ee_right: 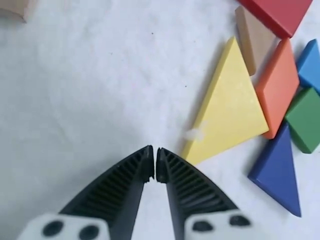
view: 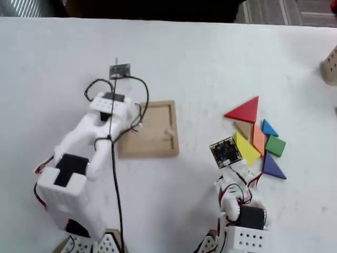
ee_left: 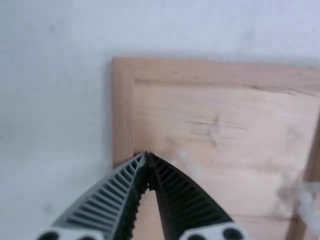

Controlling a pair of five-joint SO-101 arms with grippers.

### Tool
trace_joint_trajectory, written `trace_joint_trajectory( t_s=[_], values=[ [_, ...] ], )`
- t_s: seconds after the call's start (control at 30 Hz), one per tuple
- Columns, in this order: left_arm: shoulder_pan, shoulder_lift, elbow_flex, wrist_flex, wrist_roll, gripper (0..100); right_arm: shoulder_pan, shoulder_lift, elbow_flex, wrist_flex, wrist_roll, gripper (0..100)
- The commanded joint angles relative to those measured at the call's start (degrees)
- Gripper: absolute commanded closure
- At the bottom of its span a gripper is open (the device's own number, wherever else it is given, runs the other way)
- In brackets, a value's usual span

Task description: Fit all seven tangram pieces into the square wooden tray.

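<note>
Tangram pieces [view: 256, 138] lie off our right gripper [ee_right: 155, 162], its jaws pressed together just beside the yellow triangle [ee_right: 230, 105] (nearest of the cluster). Our left gripper [ee_left: 146, 165], likewise closed, hangs over the wooden tray [view: 152, 132] by its rim, at nine o'clock from the pieces on the table [view: 210, 63].

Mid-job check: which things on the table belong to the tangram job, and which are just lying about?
Job: wooden tray; red triangle; tan piece; yellow triangle; orange piece; light blue triangle; green square; dark blue triangle.
Lying about: perforated tan object at the table's right edge.
</note>
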Motion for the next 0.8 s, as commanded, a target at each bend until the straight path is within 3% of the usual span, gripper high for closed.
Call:
trace_joint_trajectory(
  t_s=[0.0, 0.13, 0.3, 0.47, 0.57, 0.77],
  values=[
    [-3.6, 2.1, -6.2, 10.4, -3.9, 98, -0.2, -0.7, 0.1, -0.9, 0.7, 98.1],
    [-3.0, 2.1, -9.1, 16.2, -15.8, 98, -0.3, -0.7, 0.1, -0.9, 0.7, 98.1],
    [-2.2, 1.7, -9.7, 16.9, -15.3, 98, -0.4, -0.7, 0.1, -0.9, 0.7, 98.1],
    [4.6, -5.8, -5.5, 15.8, -14.9, 98, -0.4, -0.7, 0.1, -0.9, 0.7, 98.1],
    [10.7, -11.9, 1.6, 10.0, -14.5, 98, -0.4, -0.7, 0.1, -0.9, 0.7, 98.1],
    [18.1, -16.2, 11.5, -5.2, -3.3, 98, -0.3, -0.7, 0.1, -0.9, 0.7, 98.1]
  ],
)
